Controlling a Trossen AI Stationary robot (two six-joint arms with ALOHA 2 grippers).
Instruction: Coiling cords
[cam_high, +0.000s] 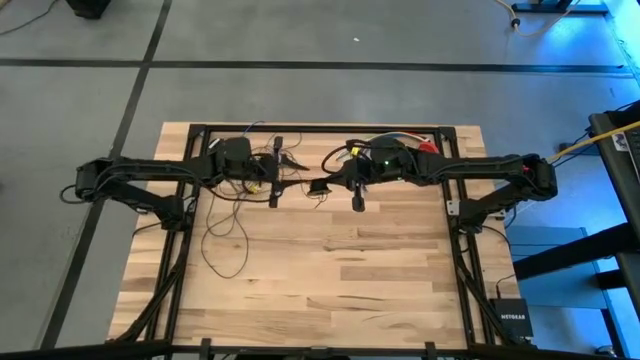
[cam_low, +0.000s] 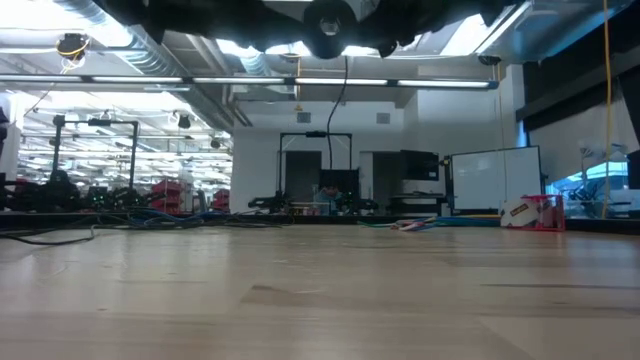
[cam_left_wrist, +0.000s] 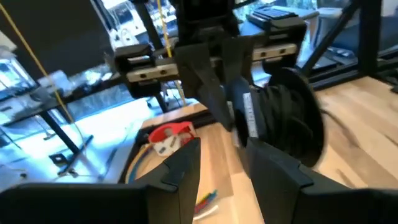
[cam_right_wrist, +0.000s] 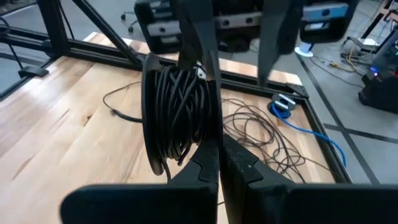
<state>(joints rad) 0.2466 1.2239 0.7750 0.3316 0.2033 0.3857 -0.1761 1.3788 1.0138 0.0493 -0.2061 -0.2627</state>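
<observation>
The cords are a thin black wire. Part of it is wound into a thick coil (cam_right_wrist: 177, 112) (cam_left_wrist: 292, 118) held in the air above the table's far middle (cam_high: 320, 188). The rest lies in loose loops on the table (cam_right_wrist: 261, 137) (cam_high: 225, 228). My right gripper (cam_right_wrist: 216, 137) (cam_high: 335, 188) is shut beside the coil. My left gripper (cam_left_wrist: 221, 146) (cam_high: 300, 186) faces it, open. Its fingers (cam_right_wrist: 196, 37) stand on either side of the right fingertips, one finger close against the coil. My right gripper is shut at the coil's side (cam_right_wrist: 202, 124), near a white tag (cam_left_wrist: 249, 115); its own fingers hide which strands it pinches. The fingers (cam_left_wrist: 211, 87) come nearly level from the table's right. The coil hangs on edge, clear of the table. I cannot tell whether my left gripper's finger touches the coil.
A red tape dispenser (cam_left_wrist: 168, 134) (cam_low: 530, 212), a blue cable (cam_right_wrist: 311, 134) and short multicoloured wires (cam_left_wrist: 205, 199) lie by the table's far edge inside the black frame (cam_high: 300, 128). A yellow cable (cam_left_wrist: 37, 62) hangs beyond the table. Bare wood lies toward the near edge (cam_high: 340, 290).
</observation>
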